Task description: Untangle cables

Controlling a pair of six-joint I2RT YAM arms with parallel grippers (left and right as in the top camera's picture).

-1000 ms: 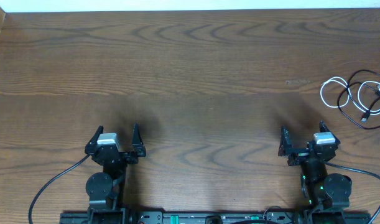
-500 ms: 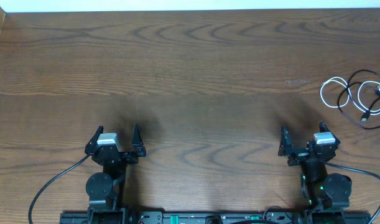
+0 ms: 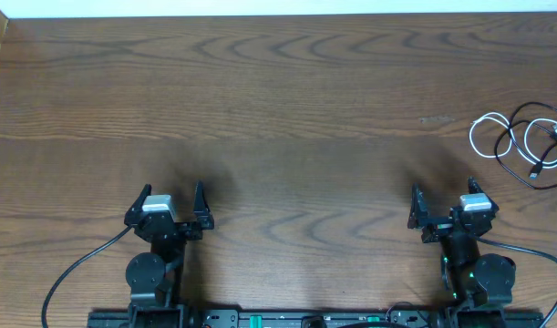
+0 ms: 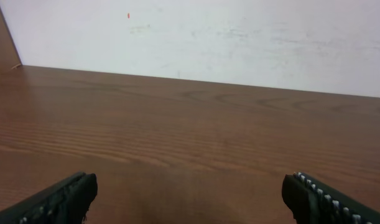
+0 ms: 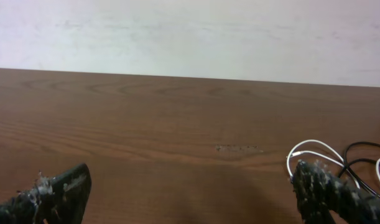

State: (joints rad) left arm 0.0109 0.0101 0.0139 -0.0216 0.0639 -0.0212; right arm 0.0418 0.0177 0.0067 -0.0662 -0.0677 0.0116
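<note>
Cut off: tangled white and black cables (image 3: 522, 141) run off the overhead's right edge, and a right finger hides part in the right wrist view.
Where: far right of the table (image 3: 278, 109), ahead of right gripper (image 3: 444, 208).
Arms: both parked above the table, left gripper (image 3: 170, 205) included, jaws wide apart, holding nothing.

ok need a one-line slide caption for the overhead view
Overhead: left gripper and right gripper open at the near edge, white cable and black cable overlapping at the wooden table's right side.

Soft, even light — faint blurry shadows on the table (image 3: 287, 100).
</note>
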